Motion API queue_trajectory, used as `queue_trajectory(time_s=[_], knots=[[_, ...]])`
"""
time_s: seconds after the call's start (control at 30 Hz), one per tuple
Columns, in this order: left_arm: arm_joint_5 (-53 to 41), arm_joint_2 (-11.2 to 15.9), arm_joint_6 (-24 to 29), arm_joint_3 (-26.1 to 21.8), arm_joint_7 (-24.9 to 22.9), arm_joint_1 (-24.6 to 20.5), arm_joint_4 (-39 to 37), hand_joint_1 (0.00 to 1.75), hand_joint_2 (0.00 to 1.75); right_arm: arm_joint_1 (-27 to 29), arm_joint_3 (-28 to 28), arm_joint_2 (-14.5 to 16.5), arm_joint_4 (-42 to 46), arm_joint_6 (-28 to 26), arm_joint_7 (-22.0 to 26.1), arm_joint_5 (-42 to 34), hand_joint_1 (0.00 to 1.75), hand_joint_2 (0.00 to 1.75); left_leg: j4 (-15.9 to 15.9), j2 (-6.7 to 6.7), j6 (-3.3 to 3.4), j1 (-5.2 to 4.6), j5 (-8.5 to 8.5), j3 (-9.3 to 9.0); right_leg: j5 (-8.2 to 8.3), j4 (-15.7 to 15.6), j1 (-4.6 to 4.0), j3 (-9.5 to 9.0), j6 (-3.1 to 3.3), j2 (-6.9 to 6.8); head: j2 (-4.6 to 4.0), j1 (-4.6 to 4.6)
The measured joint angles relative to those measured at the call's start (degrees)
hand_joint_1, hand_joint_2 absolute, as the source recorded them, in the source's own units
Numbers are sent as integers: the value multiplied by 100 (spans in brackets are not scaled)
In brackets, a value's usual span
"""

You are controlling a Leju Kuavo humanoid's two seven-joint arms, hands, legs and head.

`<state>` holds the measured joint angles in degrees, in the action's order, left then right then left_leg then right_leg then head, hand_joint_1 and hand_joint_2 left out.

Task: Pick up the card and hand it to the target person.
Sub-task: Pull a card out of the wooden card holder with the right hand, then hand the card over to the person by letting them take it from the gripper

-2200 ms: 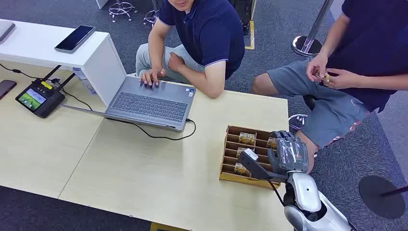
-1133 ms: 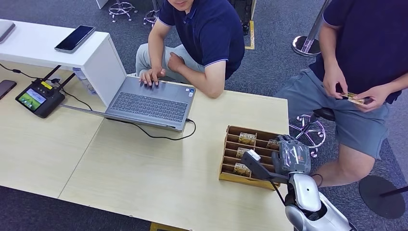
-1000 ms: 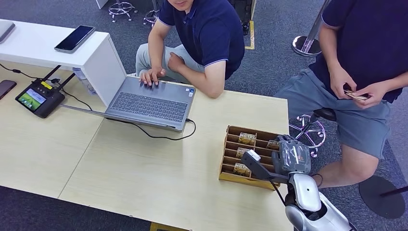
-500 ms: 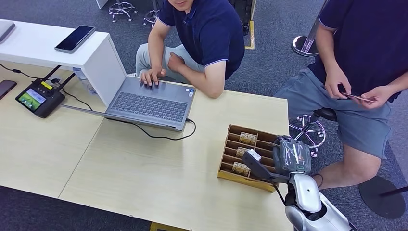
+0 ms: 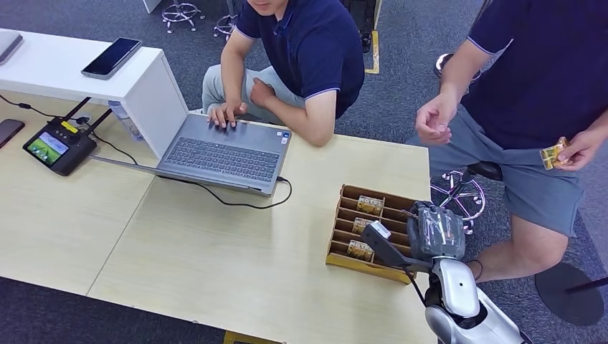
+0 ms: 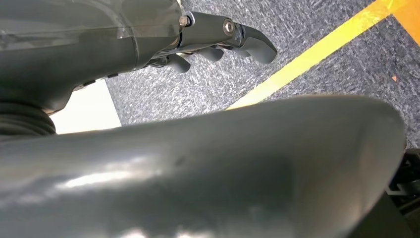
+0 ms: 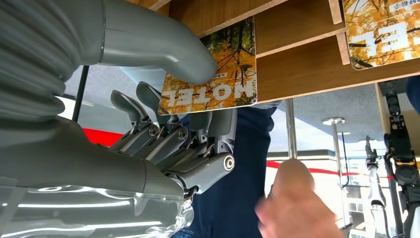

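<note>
The card [image 5: 408, 213] sits at the far-right end of the wooden rack [image 5: 344, 229] on the surface [image 5: 215, 251] in the head view, and the right robot hand [image 5: 434, 231] is directly at that end, its fingers over the rack's edge. Other cards stand in neighbouring slots, so a sideways pull could drag the rack or tip a neighbour out. The person on the right has one hand [image 5: 433, 122] raised, close to the rack, so the handover will need a short reach with a thin grip.

The left wrist view shows the left robot hand [image 6: 218, 42] over carpet, fingers curled in and holding nothing.

In the right wrist view, the card [image 7: 213, 74] is pinched between the thumb [image 7: 163, 49] on its printed face and the dark fingers [image 7: 193, 134] behind it, part of it inside the slot. The thumb covers just one corner; as I judge it, the card could pivot or slip as it clears the wood.
</note>
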<state>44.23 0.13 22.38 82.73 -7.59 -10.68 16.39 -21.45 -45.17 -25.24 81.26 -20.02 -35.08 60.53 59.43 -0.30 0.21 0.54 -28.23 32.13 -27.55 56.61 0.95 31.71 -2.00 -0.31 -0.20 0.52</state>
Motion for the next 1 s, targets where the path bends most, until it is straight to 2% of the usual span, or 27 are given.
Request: queue_trajectory(time_s=[0.47,1.0], knots=[[107,0,22,0,69,-5,0,0,0,47,110,-4,270,-326,-1,-105,155,175,0,0,0,0,0,0,0,0,0,0,0,0,0,0],[134,13,24,0,74,20,-2,0,0,81,504,-111,1869,-668,-23,31,155,175,0,0,0,0,0,0,0,0,0,0,0,2,0,0]])
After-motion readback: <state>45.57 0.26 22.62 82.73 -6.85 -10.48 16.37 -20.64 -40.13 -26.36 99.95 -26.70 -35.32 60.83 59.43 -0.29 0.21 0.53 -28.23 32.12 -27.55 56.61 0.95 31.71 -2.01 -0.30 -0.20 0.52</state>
